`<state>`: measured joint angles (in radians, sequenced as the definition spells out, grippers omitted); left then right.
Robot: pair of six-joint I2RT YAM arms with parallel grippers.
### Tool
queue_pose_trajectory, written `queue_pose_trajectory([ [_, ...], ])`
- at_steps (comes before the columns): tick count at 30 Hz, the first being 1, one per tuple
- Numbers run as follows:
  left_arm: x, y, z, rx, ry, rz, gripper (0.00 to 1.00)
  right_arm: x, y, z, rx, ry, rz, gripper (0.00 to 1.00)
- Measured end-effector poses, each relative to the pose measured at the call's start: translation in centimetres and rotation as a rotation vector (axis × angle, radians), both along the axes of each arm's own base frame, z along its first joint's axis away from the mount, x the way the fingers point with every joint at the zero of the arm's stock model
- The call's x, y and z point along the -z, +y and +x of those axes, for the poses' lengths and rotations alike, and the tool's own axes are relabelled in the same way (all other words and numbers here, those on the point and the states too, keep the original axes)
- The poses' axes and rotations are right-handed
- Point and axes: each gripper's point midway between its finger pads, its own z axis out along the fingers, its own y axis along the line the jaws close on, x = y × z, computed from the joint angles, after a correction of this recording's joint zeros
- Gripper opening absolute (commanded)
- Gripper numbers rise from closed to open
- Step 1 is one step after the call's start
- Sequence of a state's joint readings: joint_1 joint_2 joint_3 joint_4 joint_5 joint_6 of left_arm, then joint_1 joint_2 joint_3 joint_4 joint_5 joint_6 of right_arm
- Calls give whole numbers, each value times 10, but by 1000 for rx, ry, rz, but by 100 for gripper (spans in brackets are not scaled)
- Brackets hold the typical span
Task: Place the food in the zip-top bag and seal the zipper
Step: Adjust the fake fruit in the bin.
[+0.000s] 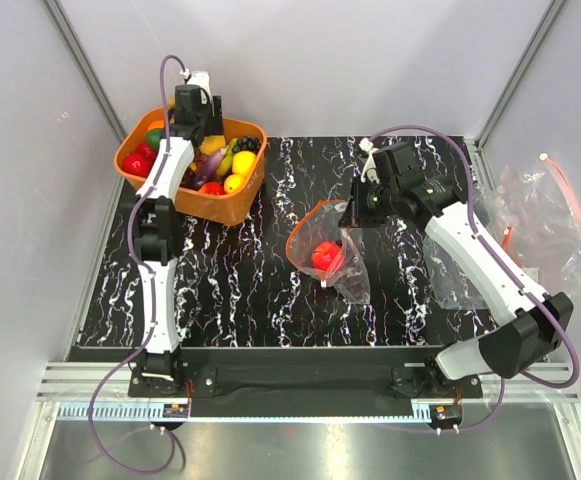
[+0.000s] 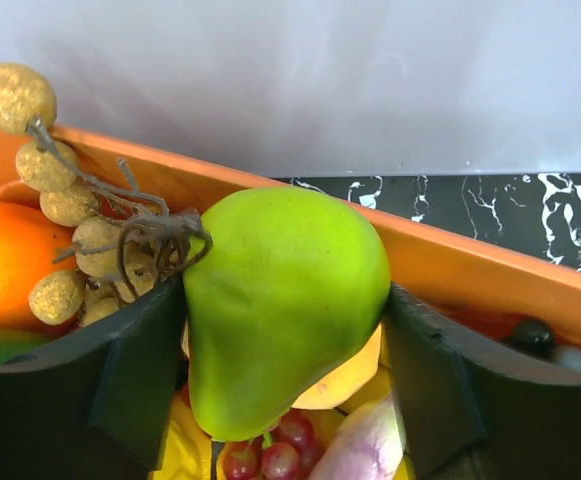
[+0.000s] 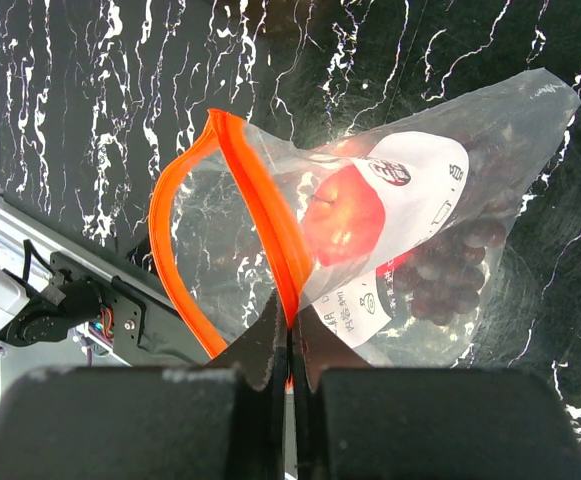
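Zip-top bag point(image 3: 410, 200), clear plastic, hanging from the right end effector point(image 3: 290, 340). The end effector is clenched on the orange-red zipper point(image 3: 260, 215) at one point of the rim. The rest of the strip bows away from the fingertips in a loop, so the mouth gapes. Inside the bag, just beyond the fingertips, sits a red apple point(image 3: 342, 215), and deeper in lies a dark grape bunch point(image 3: 455, 265). The bag's lower end rests on the black marbled desk point(image 1: 250, 290).

Well apart, the left end effector point(image 2: 285, 350) reaches into the orange basket point(image 2: 470, 260). A green pear point(image 2: 285, 300) stands between its fingers point(image 2: 135, 370), which lie against its flanks or just short of them. Whether the grasp is firm cannot be told. A stalk of small brown fruits point(image 2: 80, 230) and an orange point(image 2: 5, 260) lie to one side of the end effector, and other pieces lie beneath it. A heap of spare clear bags point(image 1: 545, 225) lies outboard of the right arm.

Step in hand, as judged: fetching the next piece of food, with two pieces bagged and many left in the basket. The next move calls for a secure hold on the smooth, tapering pear, a lift clear of the basket wall and the stalk, and a carry to the open mouth. The right end effector must hold the rim up and wide, since the thin film could sag shut.
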<state>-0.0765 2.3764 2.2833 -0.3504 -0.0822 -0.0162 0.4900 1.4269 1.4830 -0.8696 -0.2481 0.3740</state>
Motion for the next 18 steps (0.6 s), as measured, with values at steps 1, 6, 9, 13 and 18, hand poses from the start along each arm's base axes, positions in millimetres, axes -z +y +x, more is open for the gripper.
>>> queue_pose_trajectory([
  [1,0,1,0,-3,-3,-3,58,0,0,0,-1,0,0,0],
  [6,1,3,0,-12,-23,-18,40,0,0,0,-4,-1,-1,0],
  [9,-3,3,-10,-11,-30,-35,39,0,1,0,-7,0,1,0],
  [13,-15,1,-39,-4,-7,-58,39,0,1,0,-8,-2,4,0],
  [18,-56,-5,-79,27,-13,-100,42,0,1,0,-8,-2,4,0],
])
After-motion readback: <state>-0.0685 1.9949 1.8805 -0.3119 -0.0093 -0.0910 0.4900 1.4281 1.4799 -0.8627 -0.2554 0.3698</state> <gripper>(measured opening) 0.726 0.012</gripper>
